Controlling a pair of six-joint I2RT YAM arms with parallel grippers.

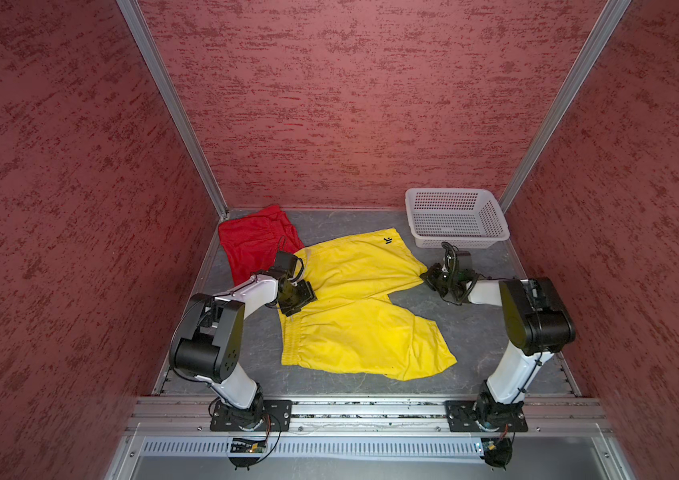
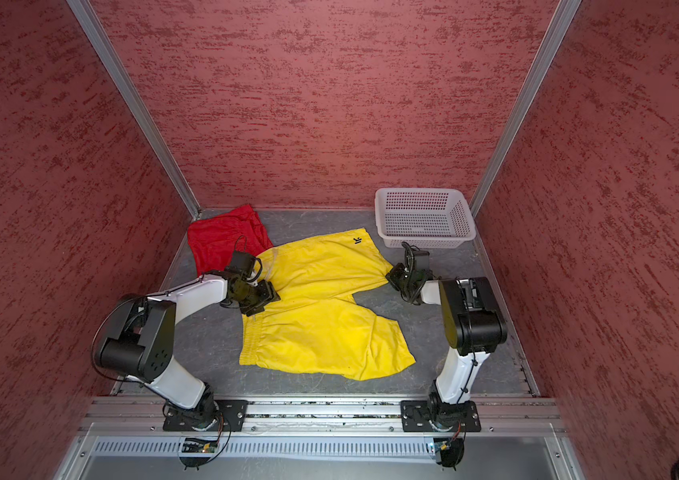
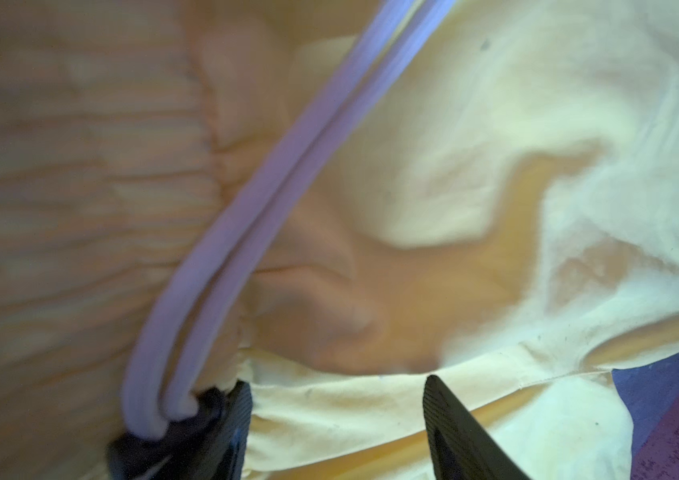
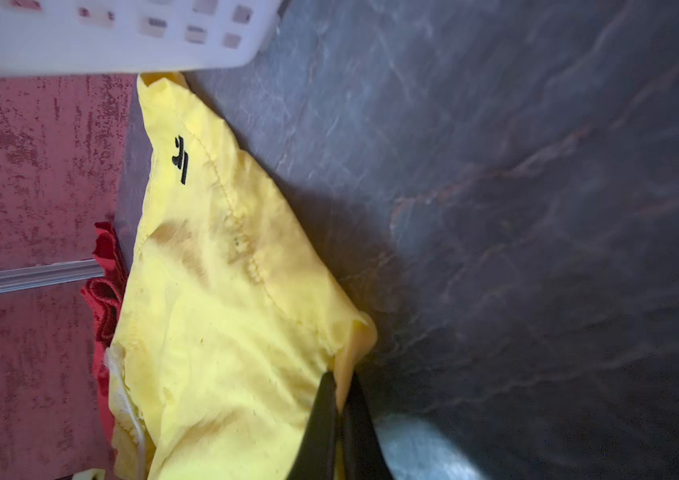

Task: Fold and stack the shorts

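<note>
Right wrist view, lower middle: right gripper (image 4: 342, 378) pinches the yellow shorts (image 4: 213, 332); left gripper (image 3: 338, 386) gapes wide over them.

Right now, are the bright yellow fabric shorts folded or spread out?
Spread out, not folded: the bright yellow fabric shorts lie open on the grey tabletop, both legs splayed apart, neither laid over the other.

Lab robot cell: red textured walls (image 1: 371, 104), aluminium frame (image 1: 172, 108), arms (image 1: 246, 291) bolted on rail (image 1: 371, 409).

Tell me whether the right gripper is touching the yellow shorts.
Touching. The right wrist view shows the right gripper pinching a corner of the yellow shorts.
</note>
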